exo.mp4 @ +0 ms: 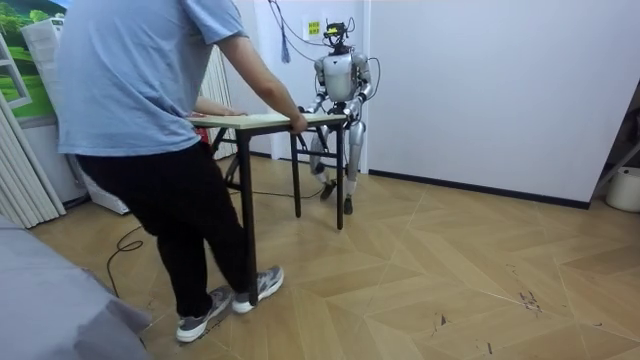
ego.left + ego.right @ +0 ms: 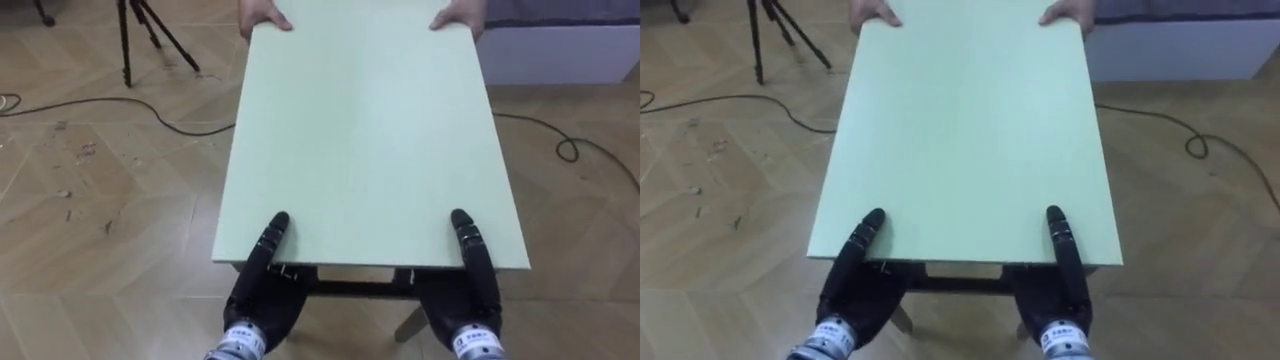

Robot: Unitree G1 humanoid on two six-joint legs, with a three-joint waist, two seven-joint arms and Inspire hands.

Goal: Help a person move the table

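- The table [image 2: 370, 140] lies straight ahead of the robot. Its long axis runs away from the robot toward the person [image 1: 150, 100], who stands at the opposite short edge.
- The left hand [image 2: 262, 290] is on the near edge by the near-left corner, and the right hand [image 2: 475, 295] is on the same edge by the near-right corner. They sit evenly, so neither is nearer the load than the other.
- Each hand is clamped on the near edge: one dark digit lies flat along the top, and the palm sits below the edge. The rest of the fingers are tucked under the top and hidden.
- The person's hands [image 2: 265, 15] grip the two far corners, mirroring the robot's hold.
- In the room view the table spans the gap between the two, with the robot at the end by the white wall. I cannot tell whether its legs are off the floor.
- Any carry likely runs along the long axis, so both hands need to move together to keep the top level and square.
- A tripod [image 2: 140, 30] stands on the floor off the far-left corner.
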